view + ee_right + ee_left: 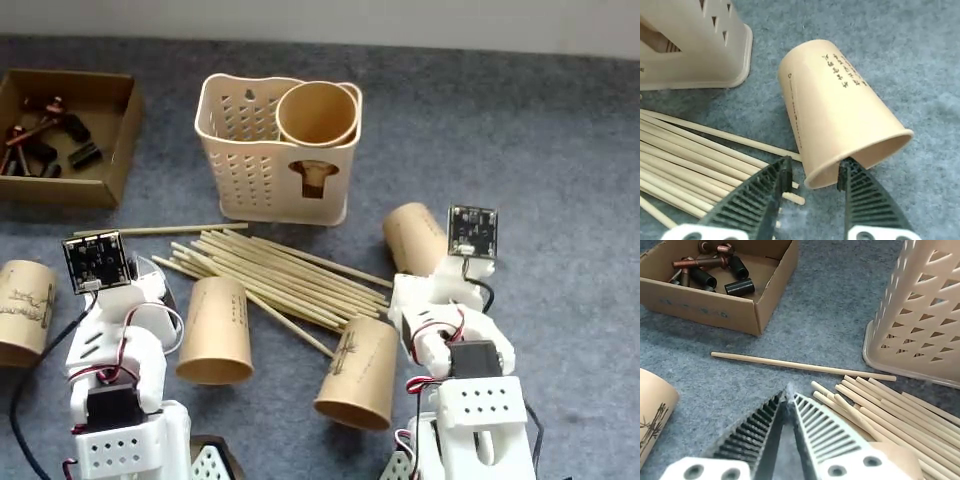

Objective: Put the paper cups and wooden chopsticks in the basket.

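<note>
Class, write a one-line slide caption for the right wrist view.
Open right gripper at the rim of a tipped paper cup, beside chopsticks and basket.

1. A column of small dark characters is printed along the side of the paper cup (840,105); it cannot be read.
2. A fine line of print runs along that cup's seam, too small to be read.
3. Faint, illegible marks are printed on the cardboard box (700,310).
</note>
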Robot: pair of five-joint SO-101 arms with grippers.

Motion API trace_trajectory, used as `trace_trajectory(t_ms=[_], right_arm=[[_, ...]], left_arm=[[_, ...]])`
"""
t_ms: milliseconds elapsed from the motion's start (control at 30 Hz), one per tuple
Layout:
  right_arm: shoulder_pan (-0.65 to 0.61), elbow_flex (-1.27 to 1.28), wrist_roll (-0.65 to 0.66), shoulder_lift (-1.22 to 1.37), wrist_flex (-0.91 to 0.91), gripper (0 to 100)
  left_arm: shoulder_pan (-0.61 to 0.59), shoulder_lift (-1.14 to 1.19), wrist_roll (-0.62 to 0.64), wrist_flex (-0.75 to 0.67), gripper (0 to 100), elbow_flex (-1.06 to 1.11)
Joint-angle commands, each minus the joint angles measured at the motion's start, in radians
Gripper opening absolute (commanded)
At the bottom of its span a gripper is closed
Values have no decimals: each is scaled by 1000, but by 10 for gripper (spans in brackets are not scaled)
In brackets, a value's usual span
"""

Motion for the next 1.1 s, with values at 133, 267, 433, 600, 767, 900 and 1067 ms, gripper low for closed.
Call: trace_trajectory(t_ms=[133, 267, 433, 600, 767, 900, 1067], right_arm=[[-5, 41, -11, 1, -94, 159], [-5, 64, -11, -1, -139, 128], [-2, 56, -11, -7, -140, 26], [5, 53, -3, -8, -87, 22], [67, -22, 84, -44, -19, 5], [82, -53, 138, -156, 76, 5], [82, -62, 322, -354, 171, 6]], left_arm=[[-10, -13, 0, -18, 11, -4], [-10, -13, 0, -17, 11, -4], [-10, -13, 0, -17, 11, -4], [-10, -13, 0, -17, 11, -4], [-12, -13, 0, -17, 11, -4], [-12, -13, 0, -17, 11, -4], [-12, -13, 0, -18, 11, -4]])
